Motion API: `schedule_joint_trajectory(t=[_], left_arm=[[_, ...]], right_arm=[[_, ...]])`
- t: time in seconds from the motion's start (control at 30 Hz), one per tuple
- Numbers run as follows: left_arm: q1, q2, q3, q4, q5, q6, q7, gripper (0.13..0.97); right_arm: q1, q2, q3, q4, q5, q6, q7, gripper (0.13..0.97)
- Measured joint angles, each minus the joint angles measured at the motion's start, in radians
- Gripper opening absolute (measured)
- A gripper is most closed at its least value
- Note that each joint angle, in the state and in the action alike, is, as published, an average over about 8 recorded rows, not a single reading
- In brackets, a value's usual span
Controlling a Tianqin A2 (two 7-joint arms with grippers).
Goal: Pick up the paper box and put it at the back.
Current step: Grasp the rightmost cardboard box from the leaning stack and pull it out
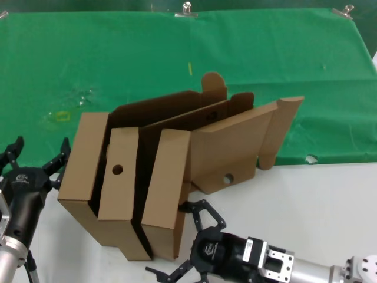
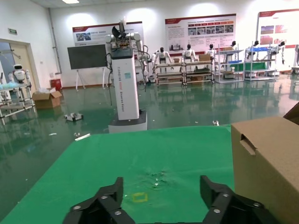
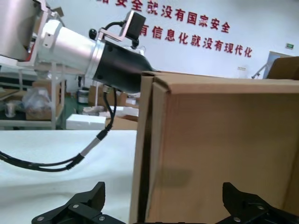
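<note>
Several brown cardboard boxes stand on edge, leaning together, where the green cloth (image 1: 118,59) meets the white stretch (image 1: 306,200). The paper box (image 1: 235,141) is the rightmost one, with a small round hole and a rounded flap sticking out to the right. My right gripper (image 1: 179,239) is open, low at the front, against the lower corner of the paper box. In the right wrist view the paper box's edge (image 3: 154,149) sits between the spread jaws (image 3: 163,191). My left gripper (image 1: 41,147) is open and empty, left of the boxes.
A flat box with one round hole (image 1: 121,177) and a bigger carton with a rounded tab (image 1: 213,82) stand in the same group. Metal clips (image 1: 186,9) hold the cloth's far edge. The left wrist view shows the cloth (image 2: 154,158) ahead and a box (image 2: 266,163) beside the open left gripper (image 2: 161,186).
</note>
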Motion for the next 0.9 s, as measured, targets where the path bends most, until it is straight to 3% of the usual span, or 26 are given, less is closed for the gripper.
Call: schedule_joint_trajectory(t=[0.13,0.33,0.7,0.9], left_arm=[[0.0,0.0,0.0,0.0,0.0,0.0,0.0,0.633],[0.0,0.0,0.0,0.0,0.0,0.0,0.0,0.466],[0.0,0.0,0.0,0.0,0.0,0.0,0.0,0.251],[0.0,0.0,0.0,0.0,0.0,0.0,0.0,0.228]], right_arm=[[0.013,-0.017,0.006,-0.047,0.008,-0.031,-0.03,0.897],[0.017,-0.025,0.017,-0.071,0.011,-0.047,-0.045,0.833],[0.018,-0.026,0.031,-0.09,0.004,-0.054,-0.057,0.605],[0.02,-0.034,0.03,-0.097,-0.006,-0.047,-0.062,0.438]])
